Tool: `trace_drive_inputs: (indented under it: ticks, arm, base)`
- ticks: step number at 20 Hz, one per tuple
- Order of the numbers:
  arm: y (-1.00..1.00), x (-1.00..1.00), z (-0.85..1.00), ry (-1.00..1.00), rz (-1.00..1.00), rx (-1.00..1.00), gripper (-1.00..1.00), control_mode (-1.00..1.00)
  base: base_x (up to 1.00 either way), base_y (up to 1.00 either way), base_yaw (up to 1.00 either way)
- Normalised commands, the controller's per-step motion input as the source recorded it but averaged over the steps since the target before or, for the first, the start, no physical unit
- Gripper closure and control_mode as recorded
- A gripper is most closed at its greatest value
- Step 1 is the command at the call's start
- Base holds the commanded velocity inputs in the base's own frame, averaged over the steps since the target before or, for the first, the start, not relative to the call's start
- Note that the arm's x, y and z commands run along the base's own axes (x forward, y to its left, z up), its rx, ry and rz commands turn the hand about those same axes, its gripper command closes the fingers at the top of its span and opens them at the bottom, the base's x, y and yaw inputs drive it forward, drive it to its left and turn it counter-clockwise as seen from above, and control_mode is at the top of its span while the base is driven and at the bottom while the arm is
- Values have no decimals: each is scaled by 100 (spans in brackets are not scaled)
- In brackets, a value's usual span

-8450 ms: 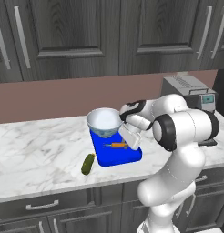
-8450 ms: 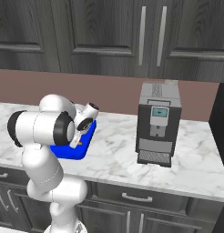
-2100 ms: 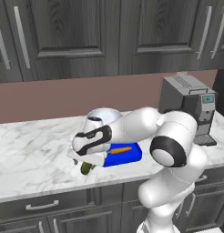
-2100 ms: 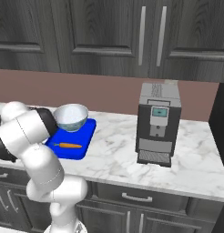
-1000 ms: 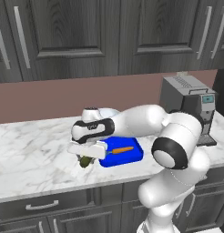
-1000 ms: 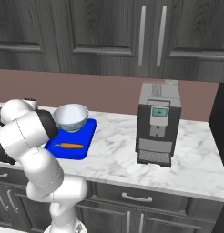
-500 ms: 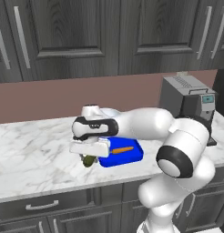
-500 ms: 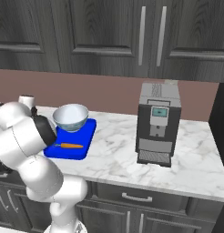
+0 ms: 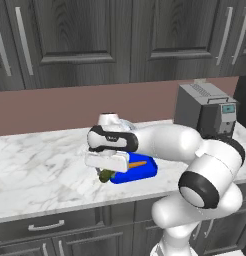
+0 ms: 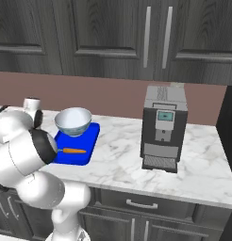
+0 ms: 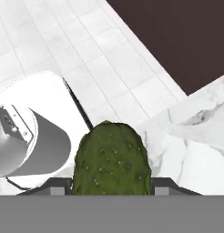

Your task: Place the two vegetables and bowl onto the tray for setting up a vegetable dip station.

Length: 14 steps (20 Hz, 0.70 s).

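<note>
As the gripper [image 9: 106, 173] hangs just left of the tray [image 9: 145, 171], above the counter [image 9: 40, 165] near its front edge, its jaws are pinched on the cucumber [image 9: 105, 175], which pokes out dark green beneath the hand. In the hand view the cucumber [image 11: 112, 160] sits between the two tips at the bottom edge, its bumpy skin facing the camera, with the floor and the counter's edge beyond it, which suggests it hangs clear of the marble. The carrot [image 10: 73, 151] lies flat on the tray's near half; the bowl [image 10: 73, 121] stands on the tray's far end, apart from the carrot.

Handling, as a judgement: the cucumber looks short, stubby and rigid, light enough for a two-finger pinch, and its knobbly skin should give the pads some purchase. Its rounded section could let it roll or pivot between flat pads, so a hold across the thick middle is the safer one; from these views the grip appears to sit near one end or the middle, and which cannot be told. A soft release low over the board would keep it from rolling off the tray.

Free space for it lies on the tray's near half beside the carrot, away from the bowl. With carrot and bowl already placed, the cucumber is the last item left.
</note>
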Motion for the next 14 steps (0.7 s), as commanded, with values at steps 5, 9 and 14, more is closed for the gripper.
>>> trace_drive_inputs:
  ticks: [5,9,14]
  arm:
    - [-33,-8,2,0,-16,0,100,-100]
    - [-28,-2,0,0,-18,-1,100,-100]
    - [-29,1,0,0,-18,-2,100,-100]
  base:
    - [0,0,0]
    - [0,0,0]
    - [0,0,0]
